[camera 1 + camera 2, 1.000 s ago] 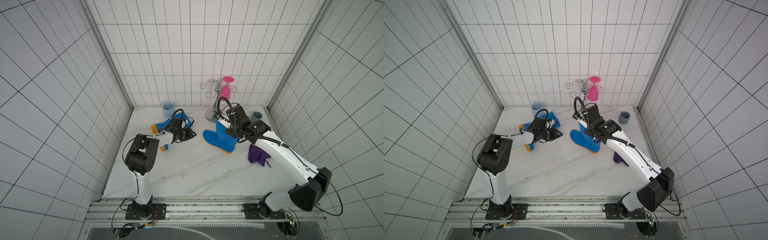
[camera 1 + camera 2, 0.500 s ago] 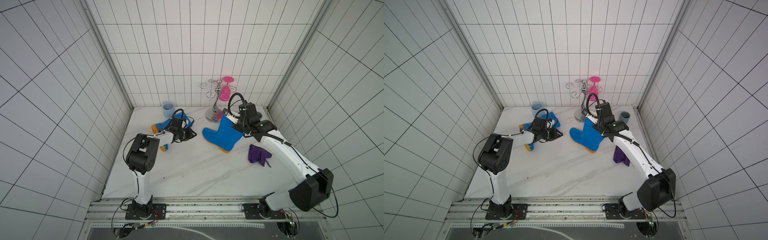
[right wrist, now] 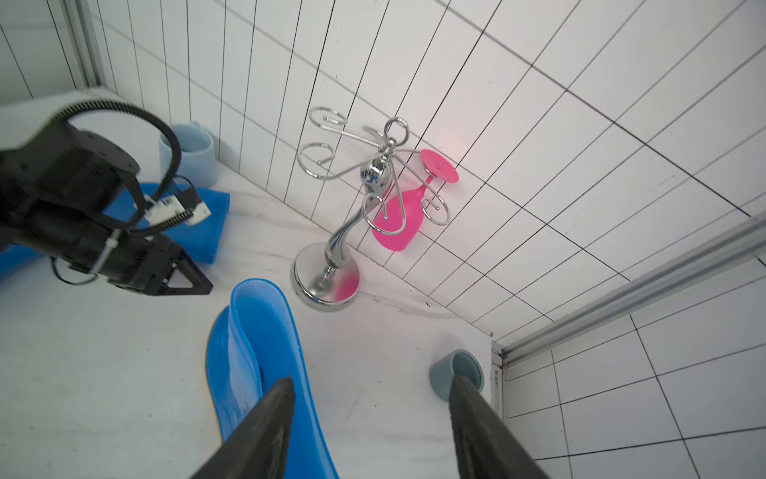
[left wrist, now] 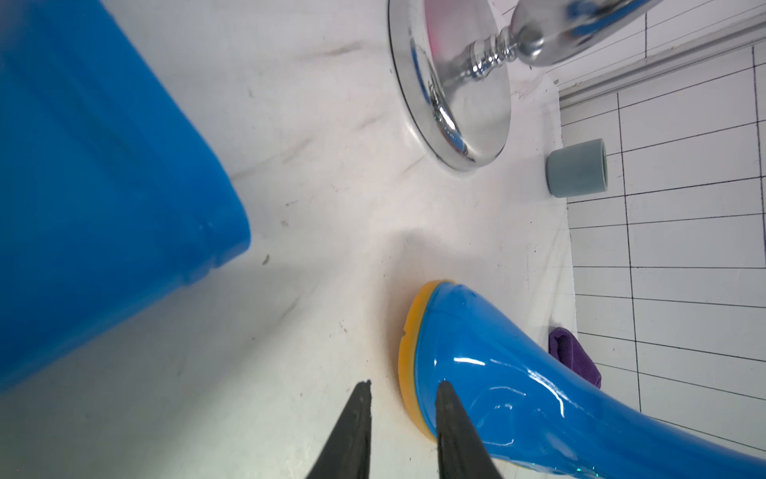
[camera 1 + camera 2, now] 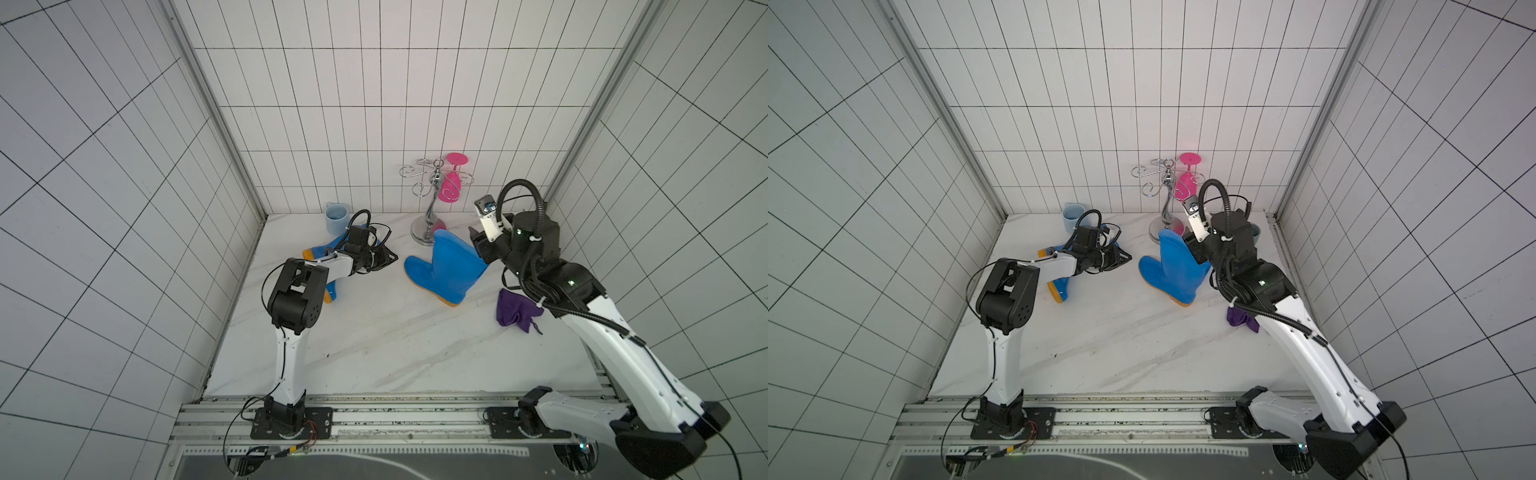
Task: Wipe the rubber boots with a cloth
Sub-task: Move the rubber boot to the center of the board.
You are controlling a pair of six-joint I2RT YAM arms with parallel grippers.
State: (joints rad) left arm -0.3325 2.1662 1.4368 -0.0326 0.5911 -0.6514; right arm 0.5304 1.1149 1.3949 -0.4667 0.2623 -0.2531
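Note:
One blue rubber boot stands upright mid-table, its orange sole down. The other boot lies on its side at the back left, partly under my left arm. My left gripper hovers low between the two boots, its fingers a little apart with nothing between them, facing the upright boot's toe. My right gripper is open at that boot's top rim, holding nothing. The purple cloth lies crumpled on the table beneath my right arm.
A chrome glass rack with a pink glass stands at the back wall behind the upright boot. A light blue mug sits at the back left. A grey cup stands in the back right corner. Tiled walls close three sides.
My right gripper opened and let go of the upright boot's rim, rising away from it. The left arm shifted a little.

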